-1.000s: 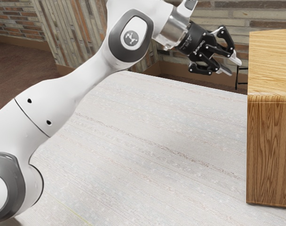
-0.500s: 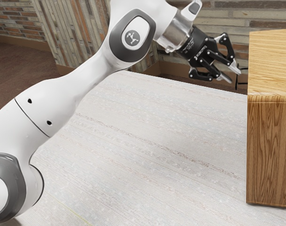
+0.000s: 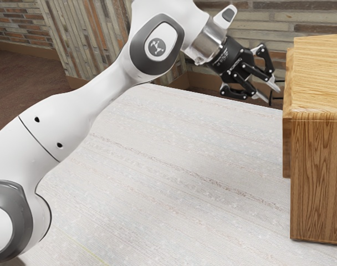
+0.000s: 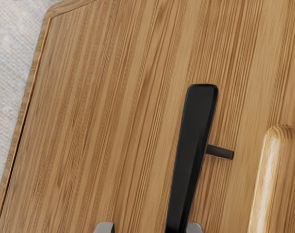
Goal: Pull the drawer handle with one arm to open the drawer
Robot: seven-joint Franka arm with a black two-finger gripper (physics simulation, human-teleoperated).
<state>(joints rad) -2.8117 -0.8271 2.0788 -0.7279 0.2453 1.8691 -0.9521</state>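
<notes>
Open, the black two-finger gripper (image 3: 272, 92) straddles the slim black bar handle (image 4: 192, 155), one finger against it. It seems to hook, not pinch, the pale wooden drawer (image 4: 108, 121) outward.

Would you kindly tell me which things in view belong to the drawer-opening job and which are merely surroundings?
Part of the job:
gripper
black drawer handle
drawer front, standing slightly out from the wooden cabinet

Just surroundings:
table
brick wall
floor
</notes>
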